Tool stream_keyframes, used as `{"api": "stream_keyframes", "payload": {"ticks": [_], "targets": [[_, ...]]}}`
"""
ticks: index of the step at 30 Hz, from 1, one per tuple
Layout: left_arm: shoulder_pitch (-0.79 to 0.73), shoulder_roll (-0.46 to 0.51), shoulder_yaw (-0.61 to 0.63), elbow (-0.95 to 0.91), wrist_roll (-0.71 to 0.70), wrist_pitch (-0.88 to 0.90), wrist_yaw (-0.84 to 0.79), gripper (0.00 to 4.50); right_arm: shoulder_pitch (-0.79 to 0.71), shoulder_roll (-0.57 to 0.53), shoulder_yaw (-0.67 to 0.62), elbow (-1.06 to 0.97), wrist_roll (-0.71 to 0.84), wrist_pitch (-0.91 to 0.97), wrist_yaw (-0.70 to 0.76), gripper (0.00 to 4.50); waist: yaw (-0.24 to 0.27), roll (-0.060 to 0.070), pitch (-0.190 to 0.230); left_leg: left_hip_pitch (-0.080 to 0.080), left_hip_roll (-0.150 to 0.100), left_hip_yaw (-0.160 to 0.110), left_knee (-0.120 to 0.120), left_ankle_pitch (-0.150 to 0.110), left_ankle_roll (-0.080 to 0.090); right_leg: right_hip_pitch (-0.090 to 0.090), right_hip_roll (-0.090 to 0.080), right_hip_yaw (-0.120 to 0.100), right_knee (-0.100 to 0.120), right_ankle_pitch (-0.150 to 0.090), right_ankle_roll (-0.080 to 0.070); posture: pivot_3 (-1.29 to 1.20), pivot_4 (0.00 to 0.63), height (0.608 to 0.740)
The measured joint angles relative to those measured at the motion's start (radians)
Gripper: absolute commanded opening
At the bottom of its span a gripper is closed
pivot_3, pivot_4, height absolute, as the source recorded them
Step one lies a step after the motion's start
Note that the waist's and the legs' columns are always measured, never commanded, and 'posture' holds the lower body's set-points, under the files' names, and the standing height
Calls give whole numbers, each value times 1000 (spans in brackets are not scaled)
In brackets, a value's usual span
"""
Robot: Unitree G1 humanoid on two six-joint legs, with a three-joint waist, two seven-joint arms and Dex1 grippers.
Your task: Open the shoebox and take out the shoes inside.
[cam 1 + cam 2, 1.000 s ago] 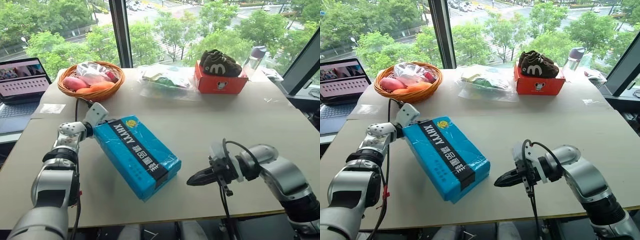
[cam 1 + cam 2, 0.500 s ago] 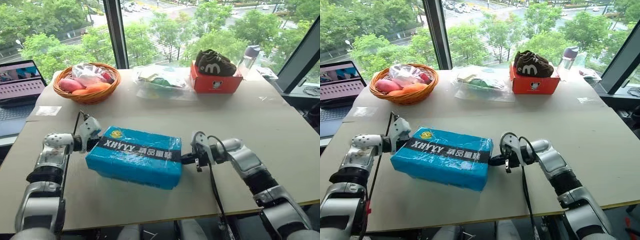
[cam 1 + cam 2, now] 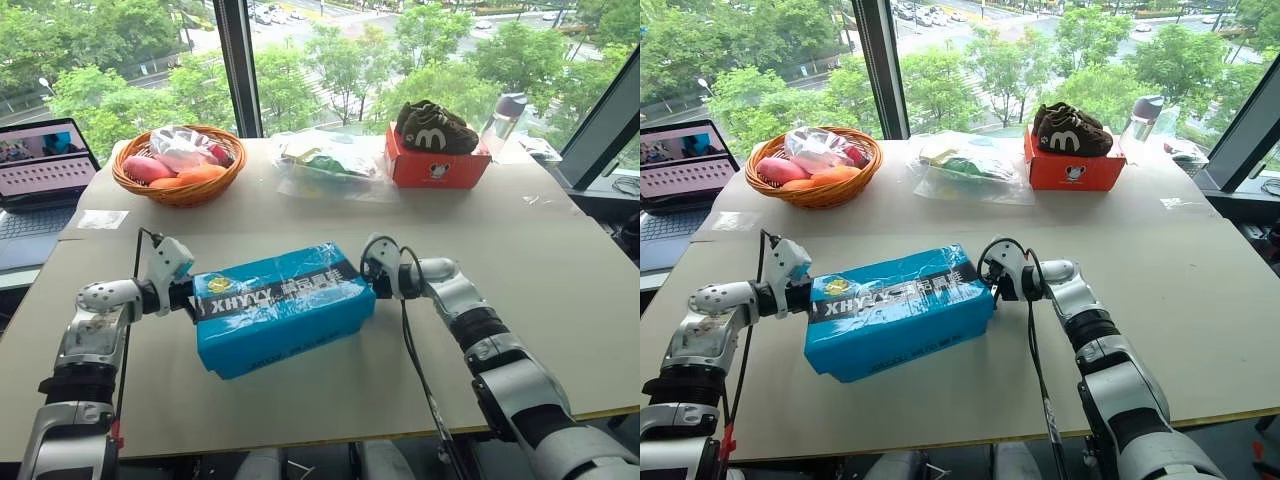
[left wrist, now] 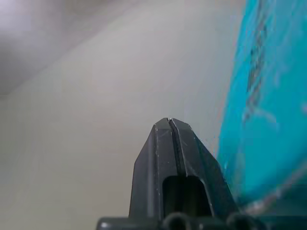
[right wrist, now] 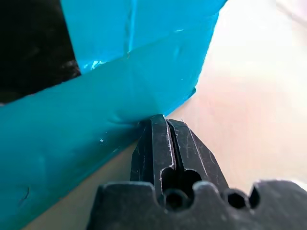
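The blue shoebox (image 3: 285, 310) lies closed across the middle of the table, its black lettered stripe facing up. The shoes are hidden inside it. My left gripper (image 3: 188, 298) is shut, its tip at the box's left end; in the left wrist view the shut fingers (image 4: 171, 123) lie alongside the blue wall (image 4: 264, 110). My right gripper (image 3: 373, 286) is shut too, at the box's right end. In the right wrist view its tip (image 5: 165, 120) presses against the lower edge of the blue cardboard (image 5: 96, 124).
At the back of the table (image 3: 560, 300) stand a wicker basket (image 3: 180, 170) of fruit, a plastic bag (image 3: 325, 160), a red-orange box (image 3: 438, 168) topped with dark brown shoes, and a bottle (image 3: 505, 115). A laptop (image 3: 45, 165) sits far left.
The shoebox has swung from a diagonal to lying across the table. My right gripper moved forward to its right end, and my left gripper drew back with the left end.
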Motion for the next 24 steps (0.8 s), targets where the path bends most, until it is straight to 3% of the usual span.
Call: {"api": "stream_keyframes", "payload": {"ticks": [9, 14, 18, 19, 21, 24], "targets": [[-43, -32, -23, 57, 5, -65, 31, 0, 17, -43, -24, -15, -43, -28, -24, 27, 6, 0, 0, -2, -1, 1, 0, 0, 0, -1, -1, 0, -1, 0, 0, 0, 150, 740], [-71, -7, -9, 108, 5, -83, 70, 0, 65, -185, -55, -101, -78, -16, -65, 27, 13, 0, 0, -4, -2, 2, 0, 0, 0, -3, -1, 0, -2, 0, 0, 0, 150, 740], [-98, 75, 47, 120, -5, -78, 87, 0, 125, -298, -109, -218, -76, 37, -56, 27, 2, 0, 0, -6, -1, 2, 0, 0, 0, -6, 1, 0, -2, 0, 0, 0, 150, 740], [-98, 110, 54, 108, -6, -81, 76, 406, 146, -334, -111, -260, -76, 51, -34, 0, -3, 0, 0, -6, 0, 3, -1, 0, 0, -6, 1, 0, -2, 0, 0, 0, 150, 740], [-89, 145, 58, 90, -6, -83, 55, 602, 166, -368, -115, -297, -67, 68, -1, 0, -7, 0, 0, -4, 0, 4, -1, 0, 0, -5, 1, 0, -2, 0, 0, 0, 150, 740], [-29, 236, 70, -1, -62, -22, -49, 1790, 209, -469, -134, -443, 28, 172, 146, 0, -10, 2, 2, -6, 2, 5, -1, 0, 0, -5, 1, 0, -2, 0, 0, 0, 150, 740]]}}
